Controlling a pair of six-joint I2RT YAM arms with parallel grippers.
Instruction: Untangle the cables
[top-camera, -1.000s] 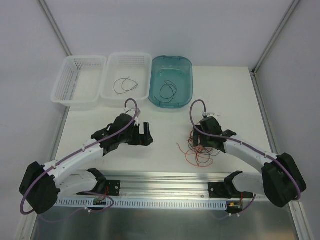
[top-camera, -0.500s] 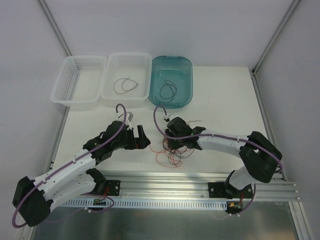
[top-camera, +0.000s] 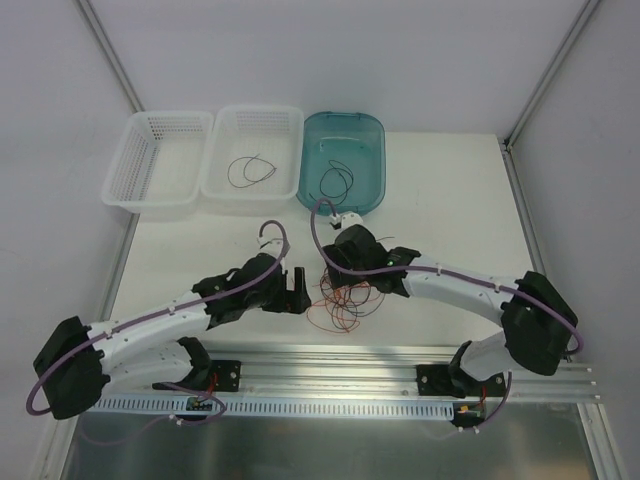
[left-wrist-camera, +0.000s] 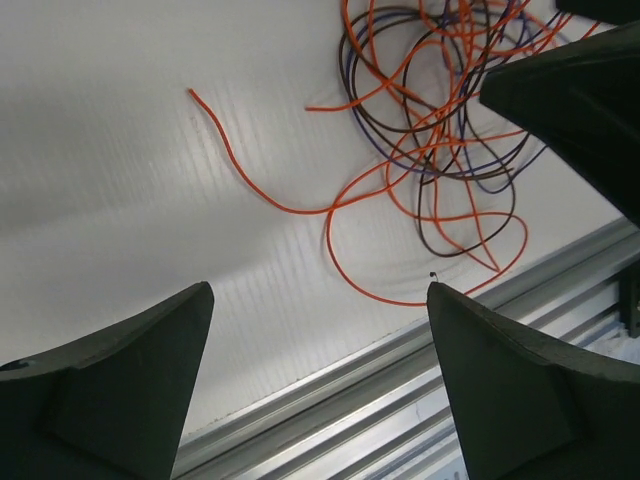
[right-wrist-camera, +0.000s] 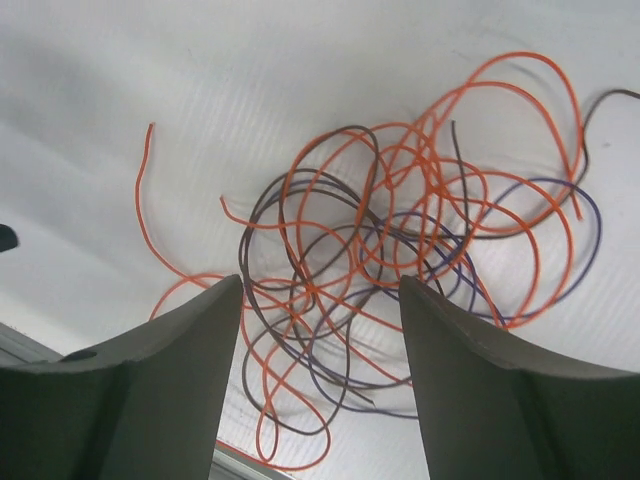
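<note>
Left gripper (top-camera: 296, 290) hangs low over the white table (top-camera: 450, 200), its fingers (left-wrist-camera: 110, 390) spread wide with nothing between them; just to its right lie the cables (top-camera: 345, 305), a loose tangle of thin orange and dark wires curled into overlapping loops, near the metal rail (top-camera: 340, 360) at the table's front edge; one orange end (left-wrist-camera: 230, 150) strays out from the tangle, clear of the rest; the right gripper (top-camera: 338, 284) stands directly over the heap, its fingers (right-wrist-camera: 480, 380) apart on either side of the loops and pinching none of them. Along the far edge, a white basket (top-camera: 158, 160) sits leftmost; beside it a second basket (top-camera: 262, 128) holds one black wire (top-camera: 250, 168); a teal tub (top-camera: 350, 135) next to that holds a dark loop (top-camera: 335, 182).
</note>
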